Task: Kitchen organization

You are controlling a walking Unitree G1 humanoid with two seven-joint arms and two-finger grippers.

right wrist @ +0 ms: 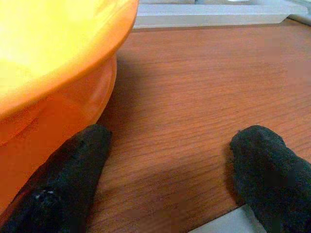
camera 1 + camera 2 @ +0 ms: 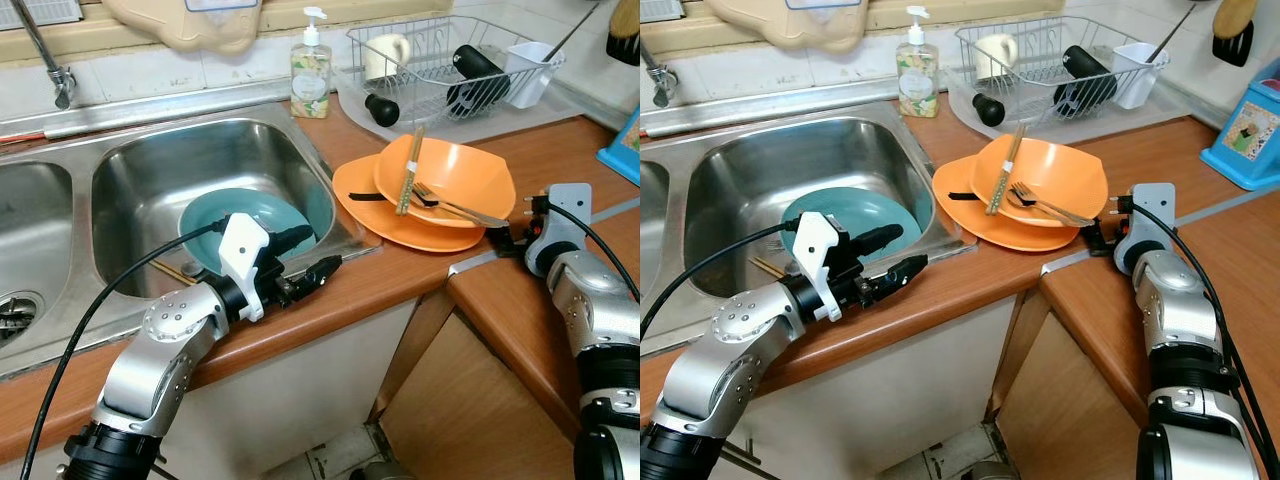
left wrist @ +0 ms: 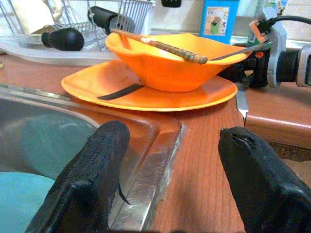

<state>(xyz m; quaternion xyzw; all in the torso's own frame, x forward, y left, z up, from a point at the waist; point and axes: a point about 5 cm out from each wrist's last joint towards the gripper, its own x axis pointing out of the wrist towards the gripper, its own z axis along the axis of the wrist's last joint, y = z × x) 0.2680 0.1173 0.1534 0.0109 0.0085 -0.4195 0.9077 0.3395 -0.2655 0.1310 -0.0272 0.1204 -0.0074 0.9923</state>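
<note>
Your left gripper [image 2: 310, 255] sits low centre-left of the frame over the sink [image 2: 130, 160] edge, fingers apart, one above the teal plate [image 2: 290, 205] in the basin, one over the counter [image 2: 400, 275]. Your right gripper [image 2: 1095, 238] is at mid-right, down on the counter just beside the orange plate [image 2: 365, 205], fingers spread, holding nothing. The orange bowl [image 2: 460, 175] rests on that plate with chopsticks [image 2: 410, 170] and a fork [image 2: 455, 207] in it. The dish rack [image 2: 440, 60] stands upper right.
</note>
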